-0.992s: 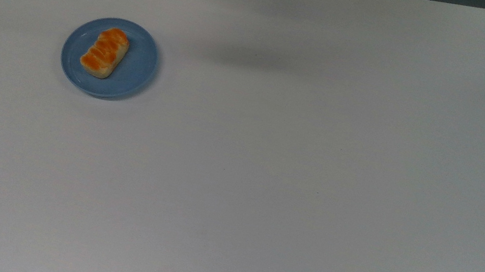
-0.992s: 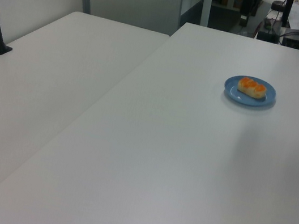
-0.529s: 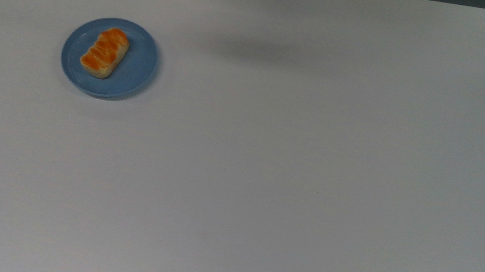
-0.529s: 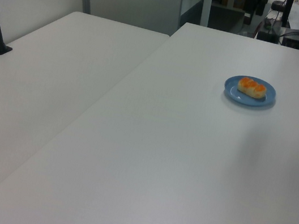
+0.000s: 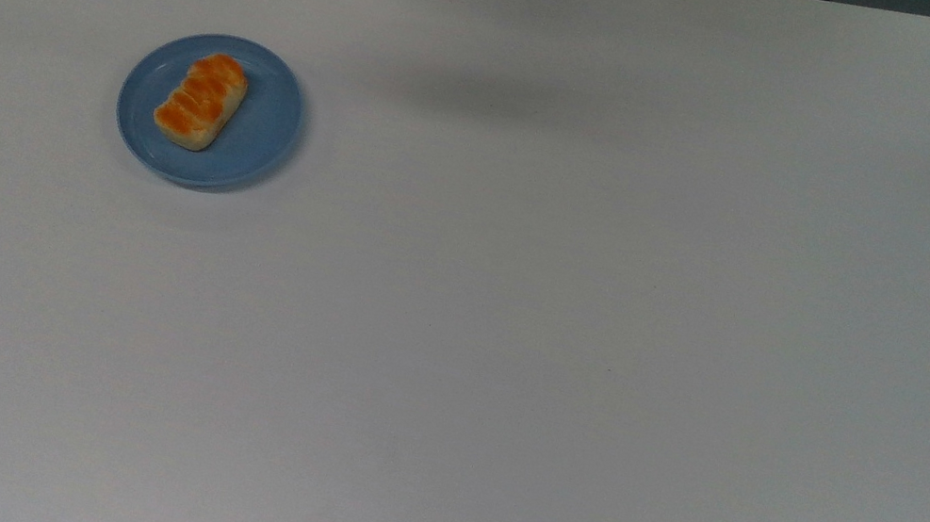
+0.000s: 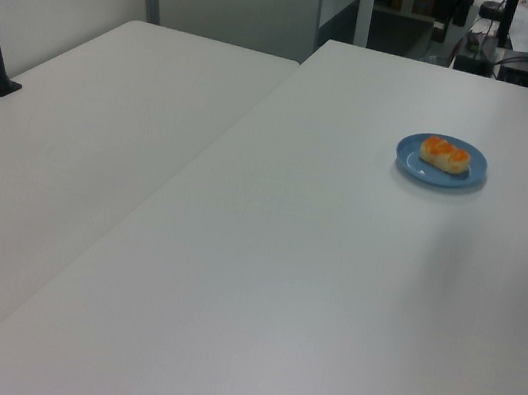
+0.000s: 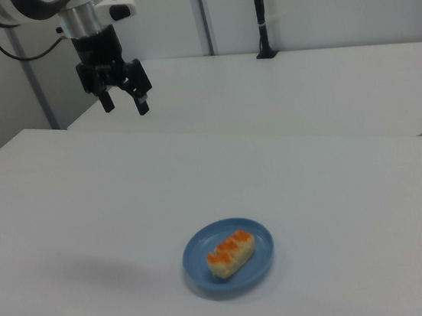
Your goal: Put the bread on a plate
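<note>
I see the bread [image 5: 200,101] lying flat inside the plate [image 5: 269,121], a small oblong loaf with a glossy orange-brown top cut into diagonal ridges and pale, matte cream sides. It sits a little off the plate's middle, toward the top view's left, its long axis slanted. The plate is round, shallow and light blue, with a smooth glazed look and a low raised rim; bare blue shows all around the loaf. In the left view the bread [image 6: 445,154] and plate [image 6: 412,160] read the same way, and in the right view the bread [image 7: 230,253] rests within the plate's [image 7: 263,256] rim.

The plate stands on a plain white table [image 5: 566,336] with a smooth, matte surface, in the half toward the top view's left edge and closer to the far edge than the near one. A soft grey shadow [image 5: 494,99] lies on the table toward the far edge, apart from the plate.

From the right view I can read the claw [image 7: 122,102]: it hangs in the air well above the table, well apart from plate and bread, its two dark fingers [image 7: 142,104] spread wide with clear space between them, holding and touching nothing.
</note>
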